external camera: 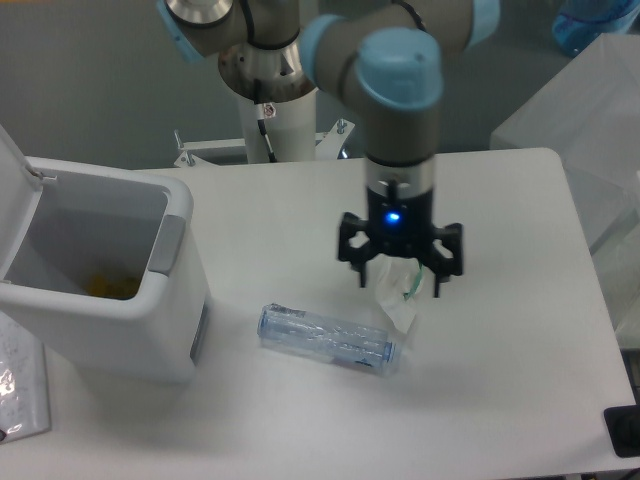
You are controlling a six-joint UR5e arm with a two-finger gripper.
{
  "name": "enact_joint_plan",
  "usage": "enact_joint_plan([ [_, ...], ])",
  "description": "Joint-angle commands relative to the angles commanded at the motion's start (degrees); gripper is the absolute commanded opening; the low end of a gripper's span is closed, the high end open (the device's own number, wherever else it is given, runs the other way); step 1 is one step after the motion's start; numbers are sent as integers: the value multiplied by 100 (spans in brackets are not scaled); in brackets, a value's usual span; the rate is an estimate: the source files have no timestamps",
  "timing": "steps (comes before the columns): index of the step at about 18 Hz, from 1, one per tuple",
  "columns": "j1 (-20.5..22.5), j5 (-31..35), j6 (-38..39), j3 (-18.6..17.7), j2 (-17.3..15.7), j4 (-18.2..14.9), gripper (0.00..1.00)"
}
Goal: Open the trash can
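The white boxy trash can (120, 335) stands at the table's left edge. Its lid (14, 200) is swung up and back on the left, so the inside shows. The grey push tab (168, 245) is on the rim facing the table's middle. Something yellow (110, 286) lies at the bottom. My gripper (399, 282) points down at a tilt over the middle of the table, well right of the can. Its jaws are spread wide apart. A crumpled white wrapper with a green mark (397, 297) lies between and below the fingers; I cannot tell if they touch it.
A clear plastic bottle (326, 340) lies on its side in front of the gripper, between it and the can. A clear bag (22, 385) lies at the front left corner. Translucent sheeting (590, 130) stands beyond the table's right edge.
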State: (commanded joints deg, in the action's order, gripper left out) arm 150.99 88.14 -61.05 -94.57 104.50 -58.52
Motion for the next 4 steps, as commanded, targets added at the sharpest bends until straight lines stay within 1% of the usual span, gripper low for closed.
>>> enact_joint_plan([
  [2, 45, 177, -660, 35, 9, -273, 100],
  [4, 36, 317, -952, 53, 52, -362, 100],
])
